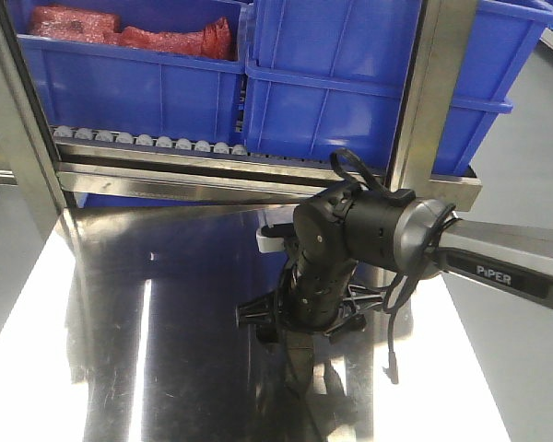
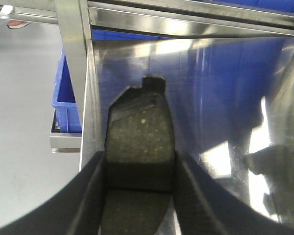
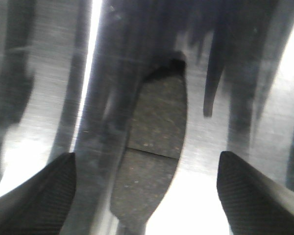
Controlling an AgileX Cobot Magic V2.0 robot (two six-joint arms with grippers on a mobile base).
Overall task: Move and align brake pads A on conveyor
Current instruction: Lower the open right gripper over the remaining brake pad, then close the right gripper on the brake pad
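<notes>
In the left wrist view my left gripper is shut on a brake pad, which sticks out ahead between both fingers, speckled grey face up, above the steel tabletop. In the right wrist view my right gripper is open wide just above a second brake pad lying flat on the shiny steel, between the fingers but apart from both. In the front view the right gripper points down at the tabletop, with the dark pad beneath it. The conveyor belt is out of view. The left gripper is outside the front view.
Blue bins, one holding red parts, stand on a rack behind a row of small steel rollers. Steel posts frame the rack. In the left wrist view a steel post and a blue bin stand left.
</notes>
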